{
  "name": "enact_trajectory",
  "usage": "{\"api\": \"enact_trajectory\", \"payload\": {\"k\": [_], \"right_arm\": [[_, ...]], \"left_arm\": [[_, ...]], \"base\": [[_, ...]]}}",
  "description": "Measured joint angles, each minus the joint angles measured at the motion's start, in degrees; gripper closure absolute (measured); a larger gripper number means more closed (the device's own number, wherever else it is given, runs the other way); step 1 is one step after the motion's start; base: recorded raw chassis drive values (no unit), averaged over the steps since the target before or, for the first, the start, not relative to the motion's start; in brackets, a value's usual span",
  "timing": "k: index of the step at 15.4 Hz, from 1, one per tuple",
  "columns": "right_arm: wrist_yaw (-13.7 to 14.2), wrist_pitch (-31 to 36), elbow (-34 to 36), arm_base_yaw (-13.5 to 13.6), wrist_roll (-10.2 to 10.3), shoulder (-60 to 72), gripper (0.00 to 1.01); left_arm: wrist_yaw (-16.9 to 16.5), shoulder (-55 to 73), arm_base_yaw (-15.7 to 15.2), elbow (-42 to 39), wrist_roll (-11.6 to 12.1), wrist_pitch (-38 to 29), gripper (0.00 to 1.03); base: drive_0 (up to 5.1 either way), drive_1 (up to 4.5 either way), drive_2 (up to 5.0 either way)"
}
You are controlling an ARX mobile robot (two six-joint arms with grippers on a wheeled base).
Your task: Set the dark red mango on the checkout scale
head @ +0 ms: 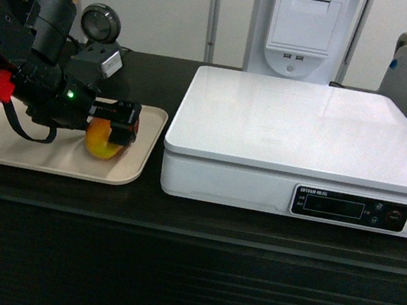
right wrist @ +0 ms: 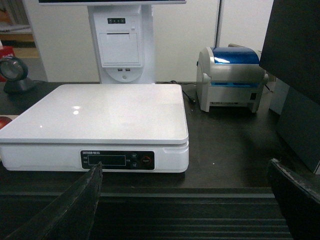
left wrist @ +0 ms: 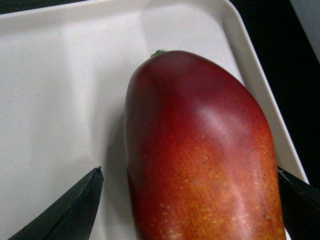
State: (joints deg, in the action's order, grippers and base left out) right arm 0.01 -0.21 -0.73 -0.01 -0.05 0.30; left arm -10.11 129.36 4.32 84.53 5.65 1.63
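The dark red mango (head: 101,144) lies on a beige tray (head: 3,146) at the left of the black checkout counter (head: 177,218). In the left wrist view the mango (left wrist: 200,150) fills the frame, red at the far end and orange near me. My left gripper (left wrist: 188,170) is open and straddles it, with a clear gap at the left finger (left wrist: 75,210). In the head view this gripper (head: 118,127) hangs low over the tray. The white scale (head: 308,130) stands right of the tray with a bare platter. My right gripper (right wrist: 185,165) is open and holds nothing, in front of the counter facing the scale (right wrist: 100,110).
A round scanner (head: 100,24) stands behind the tray. A white kiosk post with a printer (head: 304,29) rises behind the scale. A grey-and-blue label printer (right wrist: 230,77) sits at the back right. A dark panel (right wrist: 295,75) stands at the far right.
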Motion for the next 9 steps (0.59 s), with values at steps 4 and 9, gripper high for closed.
{"api": "enact_trajectory", "payload": {"k": [4,9], "right_arm": [[0.0,0.0,0.0,0.0,0.0,0.0,0.03],[0.0,0.0,0.0,0.0,0.0,0.0,0.03]], "left_arm": [[-0.4,0.0,0.1,0.0,0.5,-1.0,0.36],[-2.0,-4.5,0.3,-6.9,0.8,-5.8,0.39]], "base": [[0.0,0.0,0.0],[0.0,0.0,0.0]]}}
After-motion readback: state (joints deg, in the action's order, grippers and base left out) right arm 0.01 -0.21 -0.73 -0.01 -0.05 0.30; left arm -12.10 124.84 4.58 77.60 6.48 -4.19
